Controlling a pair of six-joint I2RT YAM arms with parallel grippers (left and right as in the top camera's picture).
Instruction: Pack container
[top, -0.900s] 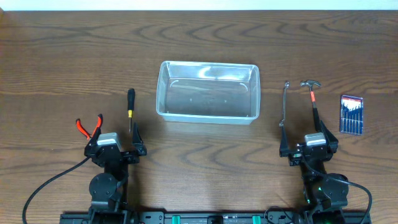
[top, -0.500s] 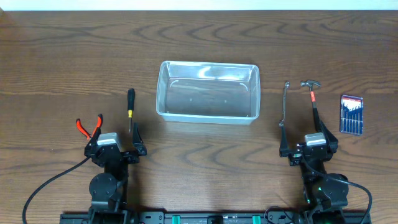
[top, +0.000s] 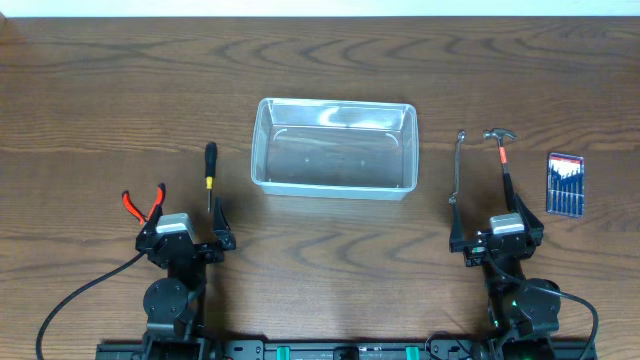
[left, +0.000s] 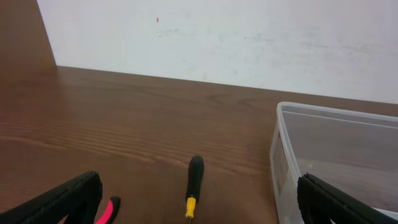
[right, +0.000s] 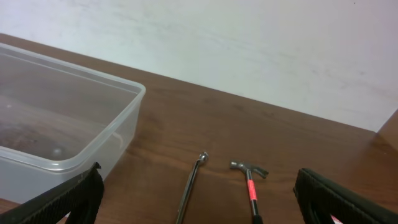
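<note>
**Pack not started: bin empty, five items outside it**

Nothing is packed yet. The container (top: 335, 147) sits at upper centre of the overhead frame, apart from every tool. It is a clear rectangular bin with rounded corners and a rim, and the wood grain shows through its floor. The right wrist view shows a faint spot on that floor. It may be a moulding mark or glare, I can't tell which.

Left of centre lie the screwdriver (top: 210, 172) and the red-handled pliers (top: 143, 205). Right of centre lie the wrench (top: 457, 168), the hammer (top: 503, 158) and the small screwdriver set (top: 564, 184).

The left gripper (top: 185, 222) and right gripper (top: 497, 225) are both low in frame, fingers spread wide and holding nothing. All five items are left to load.
</note>
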